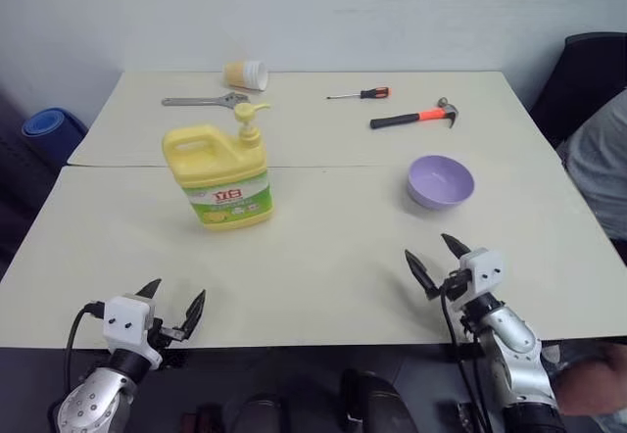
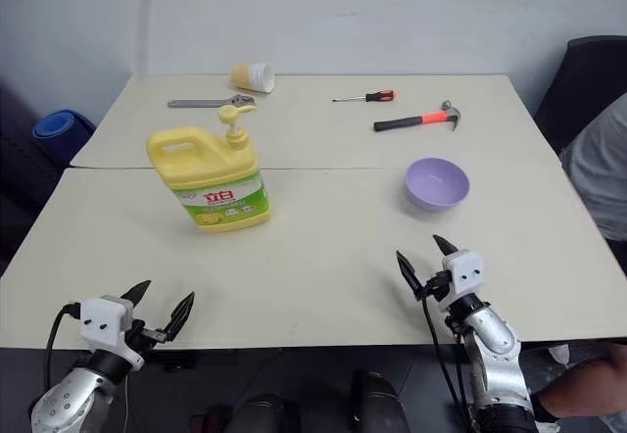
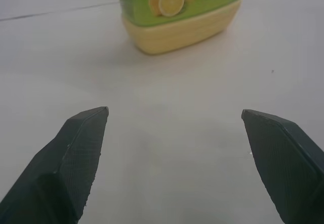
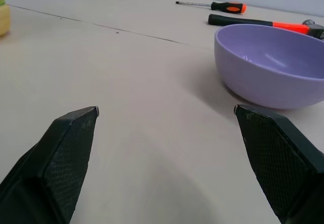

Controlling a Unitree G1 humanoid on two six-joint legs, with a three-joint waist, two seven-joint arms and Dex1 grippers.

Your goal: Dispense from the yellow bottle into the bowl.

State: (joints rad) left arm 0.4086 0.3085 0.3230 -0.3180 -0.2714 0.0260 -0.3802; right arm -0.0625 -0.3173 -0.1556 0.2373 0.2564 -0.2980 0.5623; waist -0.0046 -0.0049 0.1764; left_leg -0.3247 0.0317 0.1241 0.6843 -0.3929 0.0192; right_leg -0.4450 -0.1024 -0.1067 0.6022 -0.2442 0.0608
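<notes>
The yellow bottle (image 1: 219, 175) stands upright on the near table, left of centre, its pump head pointing right and its green label facing me. Its base (image 3: 179, 24) lies ahead of my left gripper (image 1: 172, 303), which hangs open at the table's near left edge with nothing between its fingers. The lavender bowl (image 1: 440, 180) sits empty to the right, well apart from the bottle. My right gripper (image 1: 437, 258) is open over the table just short of the bowl (image 4: 273, 62), also holding nothing.
On the far table lie a wrench (image 1: 204, 101), a tipped paper cup (image 1: 246, 74), a screwdriver (image 1: 361, 93) and an orange-handled hammer (image 1: 414, 117). A seam (image 1: 333, 167) joins the two tables. A seated person (image 1: 600, 164) is at the right edge, a blue roll (image 1: 51, 124) at the far left.
</notes>
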